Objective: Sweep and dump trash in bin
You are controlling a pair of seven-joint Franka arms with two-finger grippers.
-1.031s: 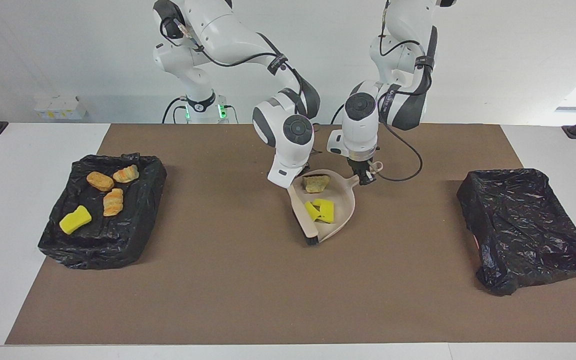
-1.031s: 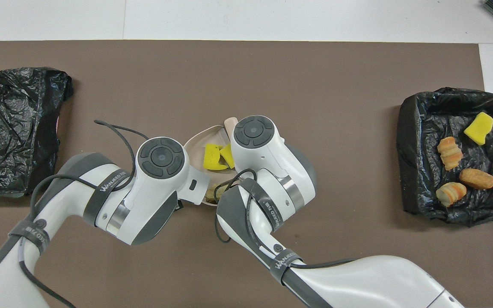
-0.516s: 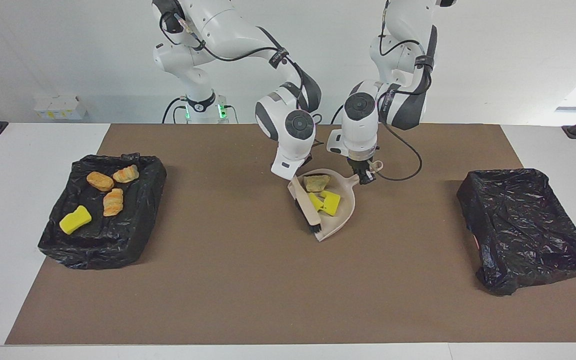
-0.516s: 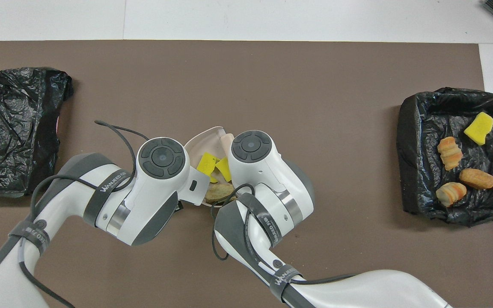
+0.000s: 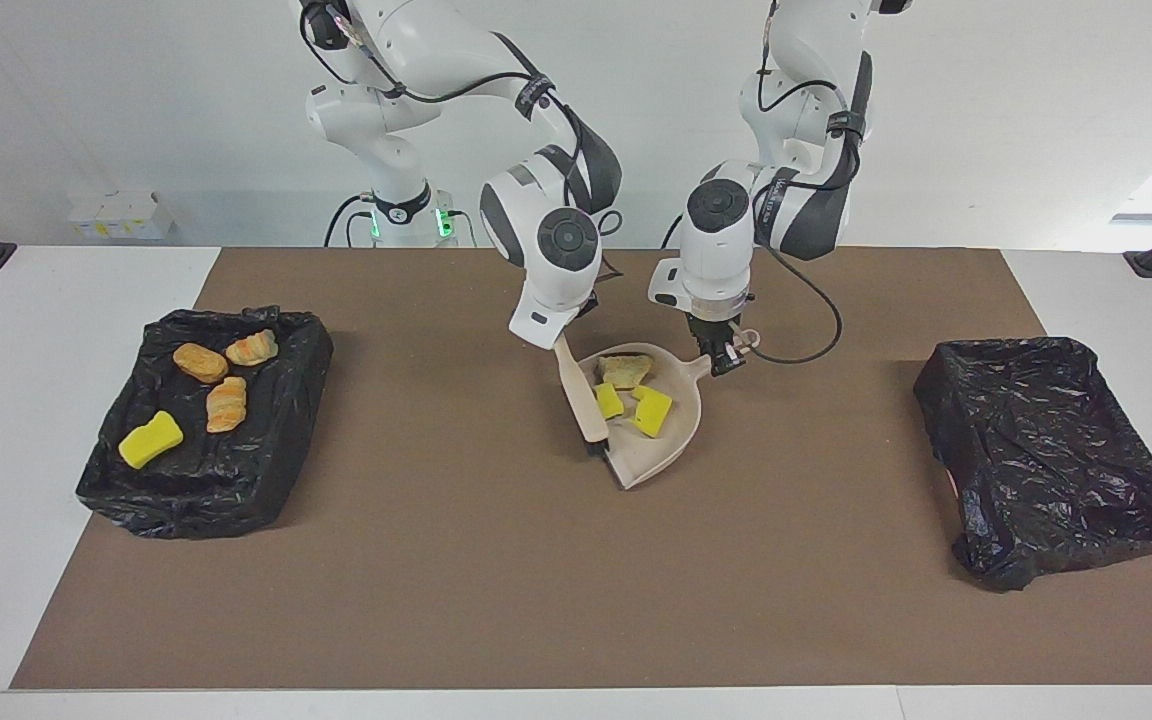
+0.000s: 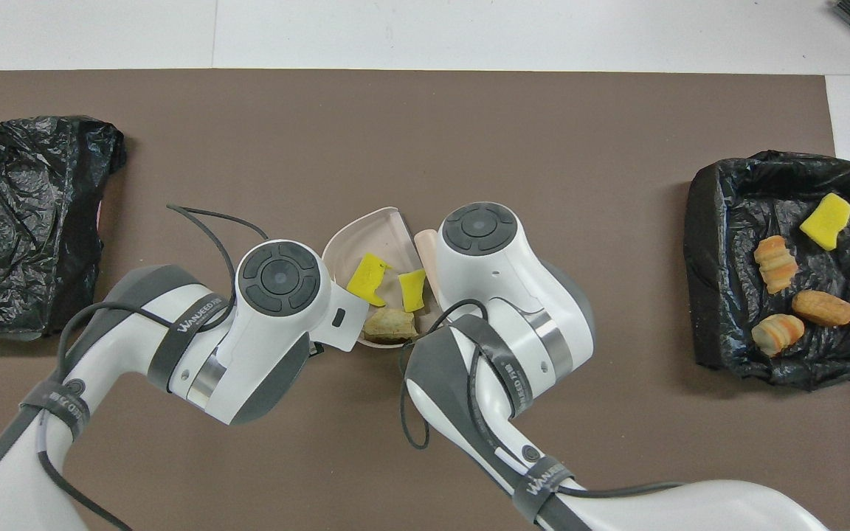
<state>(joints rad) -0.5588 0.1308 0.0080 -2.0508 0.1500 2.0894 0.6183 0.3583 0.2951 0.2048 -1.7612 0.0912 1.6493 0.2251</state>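
Note:
The beige dustpan is at the middle of the brown mat, and my left gripper is shut on its handle. It holds three pieces of trash: a tan lump and two yellow chunks. My right gripper is shut on the beige brush, which hangs slanted along the pan's edge toward the right arm's end. In the overhead view the pan, the yellow chunks and the lump show between the two hands; the fingers are hidden there.
A black-lined bin at the right arm's end holds several pieces: a yellow chunk and three tan pastries. It also shows in the overhead view. A second black-lined bin stands at the left arm's end.
The right gripper rose and swung the brush out of the pan toward the right arm's end. The dustpan shifted slightly the same way, and the yellow chunks slid inside it.

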